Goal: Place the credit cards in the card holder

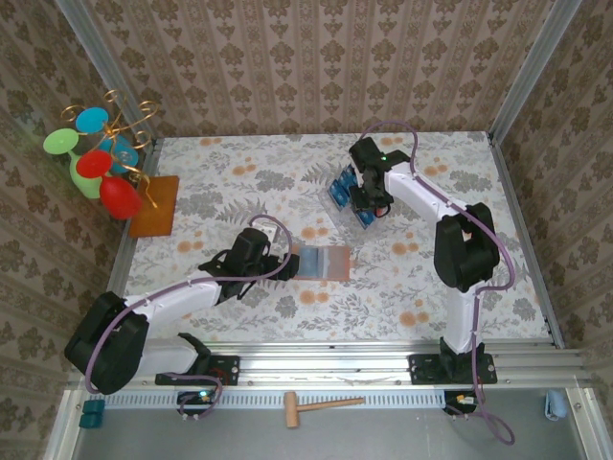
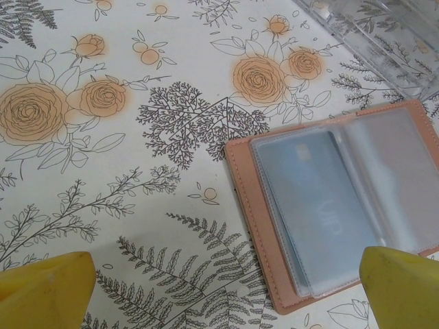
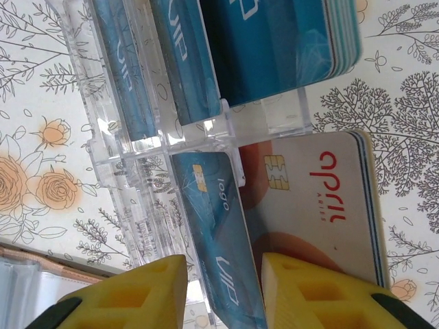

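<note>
The card holder [image 1: 321, 262] lies open on the floral cloth, tan rim [image 2: 241, 179] up, with one blue card [image 2: 312, 199] under its clear sleeve. My left gripper [image 2: 223, 291] is open, hovering over the holder's left edge; its yellow fingertips [image 2: 44, 288] touch nothing. The credit cards [image 3: 274, 41] stand in a clear tray [image 3: 134, 171]. My right gripper [image 3: 223, 288] straddles one tilted blue card [image 3: 216, 226]. Its right finger is against the card, and a gap shows on the left. From above, the right gripper [image 1: 367, 213] sits at the tray [image 1: 343, 190].
A white and red card [image 3: 315, 199] stands beside the straddled one. An orange-brown mat [image 1: 155, 205] and coloured plastic glasses on a gold stand [image 1: 101, 158] sit at the far left. A wooden mallet [image 1: 321, 407] rests below the front rail. Patterned walls surround the table.
</note>
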